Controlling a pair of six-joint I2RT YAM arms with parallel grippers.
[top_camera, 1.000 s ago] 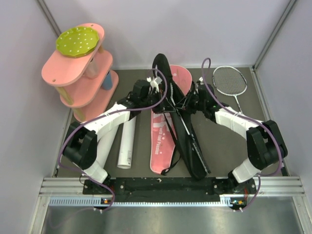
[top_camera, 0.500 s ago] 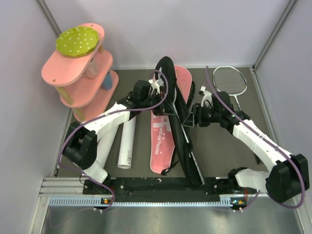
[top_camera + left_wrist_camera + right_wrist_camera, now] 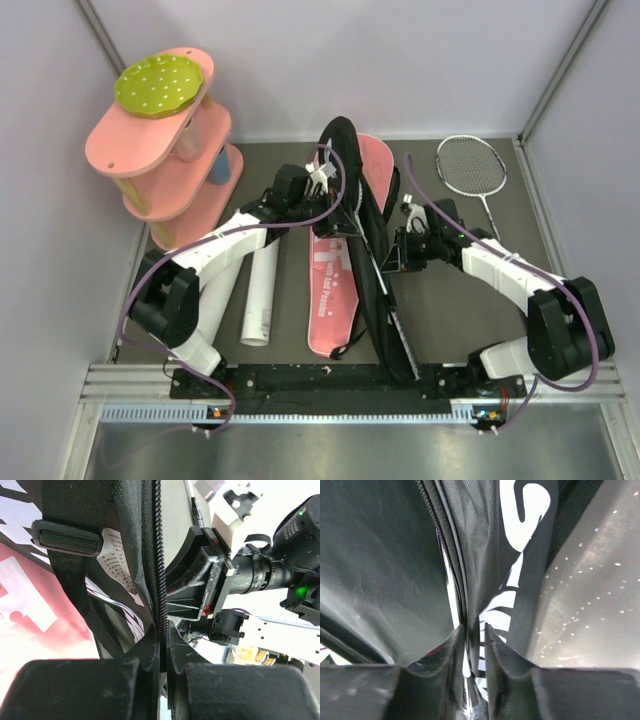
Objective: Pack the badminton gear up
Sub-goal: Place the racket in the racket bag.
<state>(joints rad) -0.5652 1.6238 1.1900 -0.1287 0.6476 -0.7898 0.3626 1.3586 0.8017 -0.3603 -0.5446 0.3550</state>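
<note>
left tool (image 3: 163,650) clamped on bag (image 3: 330,285) zipper edge, right tool (image 3: 471,632) pinching its black flap. bag sits in middle of desk (image 3: 440,320), flap stood up between arms. one racket (image 3: 471,163) far right.

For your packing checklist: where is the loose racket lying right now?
Top external view: the racket lies flat in the table's far right corner, right of the bag, beyond the right gripper.

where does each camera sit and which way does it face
Top external: above and behind the bases, facing down; both arms, left gripper and right gripper on the black and pink racket-shaped fabric bag.
Left wrist: looks along its fingers pinching the bag's zipper edge; right arm beyond.
Right wrist: faces its fingers pinching black fabric.
All three share the bag.
</note>
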